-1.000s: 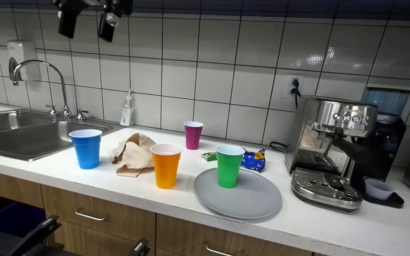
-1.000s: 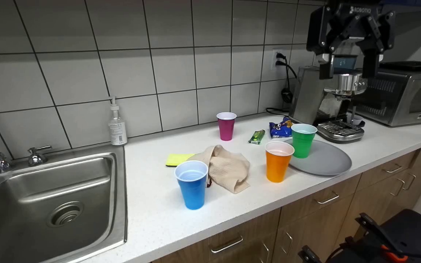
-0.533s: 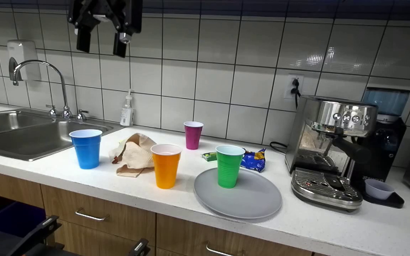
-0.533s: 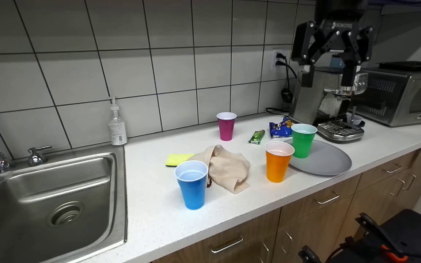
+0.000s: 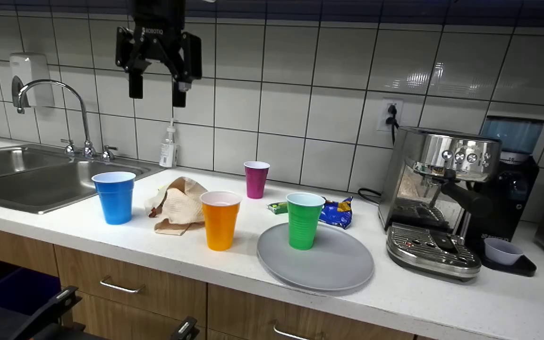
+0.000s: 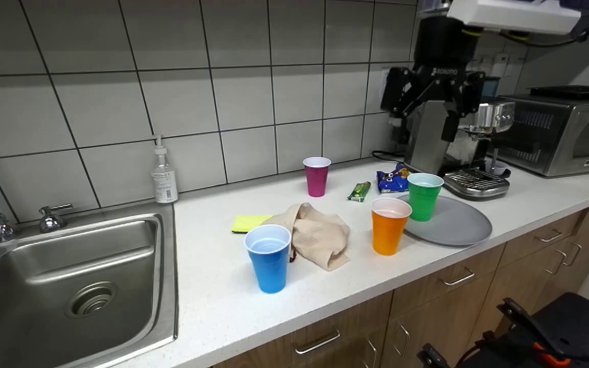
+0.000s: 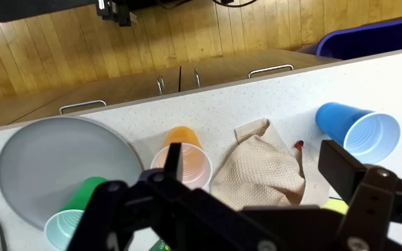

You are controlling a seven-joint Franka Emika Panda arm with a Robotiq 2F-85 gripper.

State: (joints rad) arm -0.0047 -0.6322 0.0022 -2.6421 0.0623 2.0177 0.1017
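The gripper (image 5: pixel 157 92) hangs in the air, pointing down well above the desk (image 6: pixel 212 286), its two fingers wide apart. In the wrist view a crumpled beige cloth (image 7: pixel 260 170) shows between the fingers, and one fingertip covers part of the rim of an orange cup (image 7: pixel 193 157). The cloth lies on the desk between that cup and a blue cup (image 6: pixel 270 266); both cups stand upright. Something small and red (image 7: pixel 299 145) shows at the edge of the cloth, too little of it to name, and a flat yellow item (image 6: pixel 250 223) is partly hidden behind it.

Near the orange cup, but apart from it, a grey plate (image 5: pixel 333 274) bears an upright green cup (image 5: pixel 303 226). Closer to the tiled wall (image 5: pixel 281 104) are a magenta cup (image 6: pixel 317 181), a green wrapped snack (image 6: pixel 360 191) and a blue snack bag (image 6: pixel 392 180). An espresso machine (image 5: pixel 435 208) stands past the plate. At the opposite end, a pump bottle (image 6: pixel 164 181) stands by the corner of a steel sink (image 6: pixel 167 306).
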